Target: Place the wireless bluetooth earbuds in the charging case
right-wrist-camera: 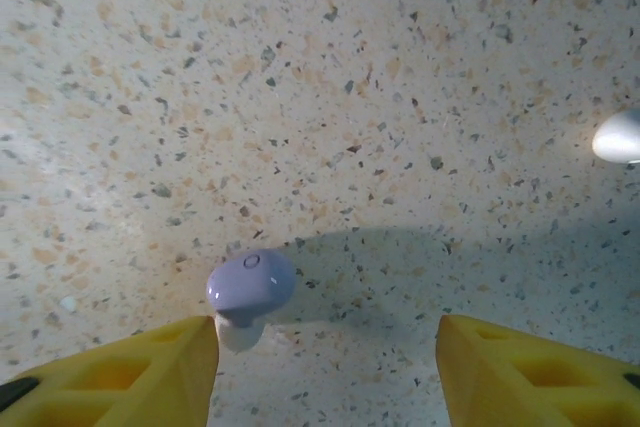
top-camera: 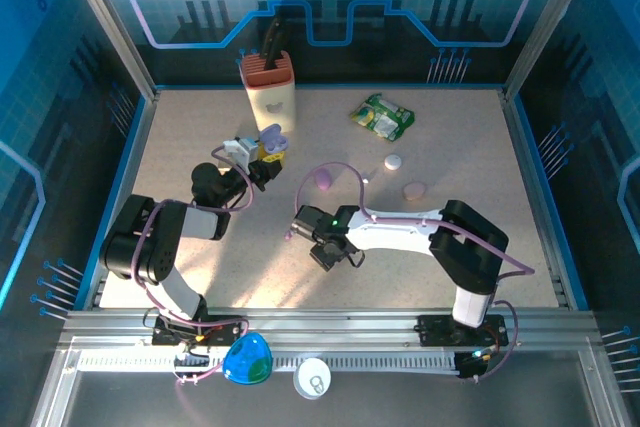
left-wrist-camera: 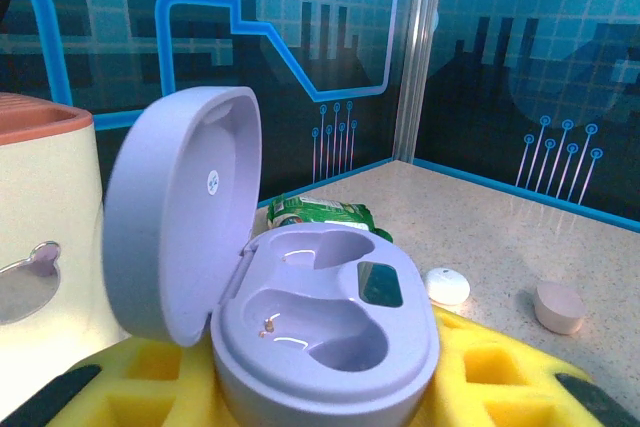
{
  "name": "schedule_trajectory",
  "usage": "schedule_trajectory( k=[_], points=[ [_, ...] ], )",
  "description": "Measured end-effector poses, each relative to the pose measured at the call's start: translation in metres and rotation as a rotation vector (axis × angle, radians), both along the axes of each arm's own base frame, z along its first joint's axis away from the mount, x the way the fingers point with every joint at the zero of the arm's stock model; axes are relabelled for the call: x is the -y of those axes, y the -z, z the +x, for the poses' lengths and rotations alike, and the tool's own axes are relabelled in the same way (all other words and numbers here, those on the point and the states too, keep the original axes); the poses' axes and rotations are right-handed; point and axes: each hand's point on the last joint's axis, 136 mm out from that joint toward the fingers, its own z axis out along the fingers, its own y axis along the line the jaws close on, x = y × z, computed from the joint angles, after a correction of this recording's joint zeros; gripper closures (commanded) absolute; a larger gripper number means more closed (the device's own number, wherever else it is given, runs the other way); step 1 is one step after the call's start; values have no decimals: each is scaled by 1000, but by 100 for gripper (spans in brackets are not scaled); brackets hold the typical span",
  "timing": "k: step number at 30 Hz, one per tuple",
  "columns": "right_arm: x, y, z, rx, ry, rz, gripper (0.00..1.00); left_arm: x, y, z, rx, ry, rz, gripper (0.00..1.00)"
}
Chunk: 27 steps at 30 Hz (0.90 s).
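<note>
Top view: the left gripper (top-camera: 262, 152) is clamped on the open lilac charging case (top-camera: 271, 139) at about 11 o'clock from the tabletop's (top-camera: 200, 277) centre, in front of a cream holder (top-camera: 270, 95). One lilac earbud (top-camera: 325, 179) lies loose near the centre. The right gripper (top-camera: 330, 255) hangs at 6 o'clock from it, jaws apart. A white piece (top-camera: 394, 161) and a pinkish piece (top-camera: 412, 190) sit toward 3 o'clock, and a green packet (top-camera: 382, 117) toward 1 o'clock.

Left wrist view: the charging case (left-wrist-camera: 325, 322) rests between yellow fingers (left-wrist-camera: 480, 372), its lid swung up at 9 o'clock. Both moulded wells are empty, so by this showing no earbud is seated yet.

Right wrist view: the earbud (right-wrist-camera: 250, 287) lies on the speckled tabletop (right-wrist-camera: 400, 67), just beside one of the right gripper's (right-wrist-camera: 325, 367) fingers (right-wrist-camera: 130, 372). Whether they touch cannot be told. The fingers stand wide with nothing gripped yet. The pick-up, the carry to the case and the seating all appear left to do.
</note>
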Motion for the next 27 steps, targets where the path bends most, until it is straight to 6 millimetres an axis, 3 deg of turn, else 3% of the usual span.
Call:
schedule_trajectory(
  k=[4, 10, 16, 22, 27],
  points=[
    [-7, -13, 0, 4, 13, 61, 39, -2, 0, 1, 0, -5, 0, 67],
    [-18, -17, 4, 6, 93, 88, 40, -10, 0, 4, 0, -33, -1, 67],
    [-21, -7, 11, 2, 216, 25, 42, -11, 0, 5, 0, -37, -2, 67],
    [-13, 7, 13, -9, 280, -71, 43, -11, 0, 5, 0, -38, -2, 67],
    [-5, 12, 9, -21, 304, -114, 49, -11, 0, 5, -1, -38, -3, 67]
  ],
)
